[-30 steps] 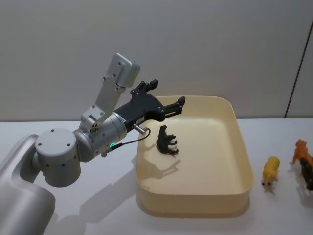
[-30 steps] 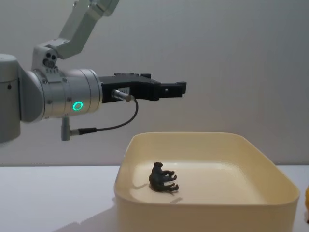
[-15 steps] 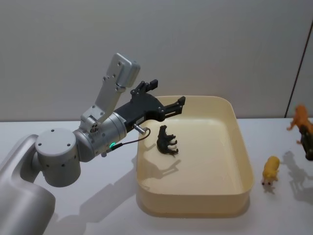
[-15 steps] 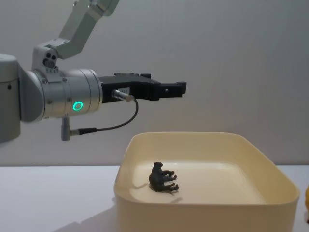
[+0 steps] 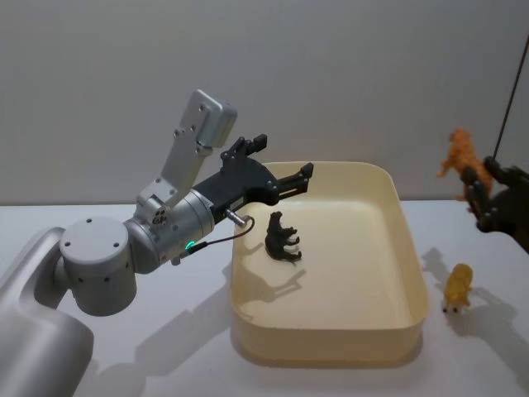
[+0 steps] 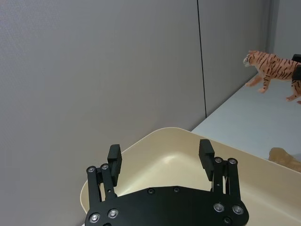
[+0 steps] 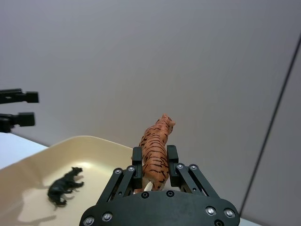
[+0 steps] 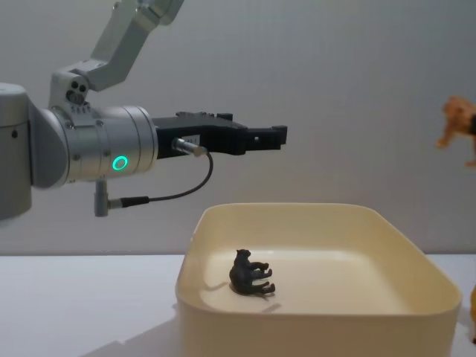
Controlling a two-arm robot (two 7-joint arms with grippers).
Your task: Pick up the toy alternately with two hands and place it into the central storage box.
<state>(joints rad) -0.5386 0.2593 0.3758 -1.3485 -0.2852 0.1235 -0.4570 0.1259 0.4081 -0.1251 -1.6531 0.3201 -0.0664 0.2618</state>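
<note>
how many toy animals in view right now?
3: black toy lying in the cream box; tiger clamped in the right tool, aloft; yellow toy on the table right of the box. More may sit off-frame.

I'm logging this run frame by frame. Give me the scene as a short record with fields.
left pincer: open, empty, above the left rear part of the storage box
right pincer: shut on the toy tiger, raised to the right of the storage box
inside box: black toy animal, lying on its side
on table: yellow toy animal, right of the storage box
progress: one toy in; toy tiger not yet released
</note>
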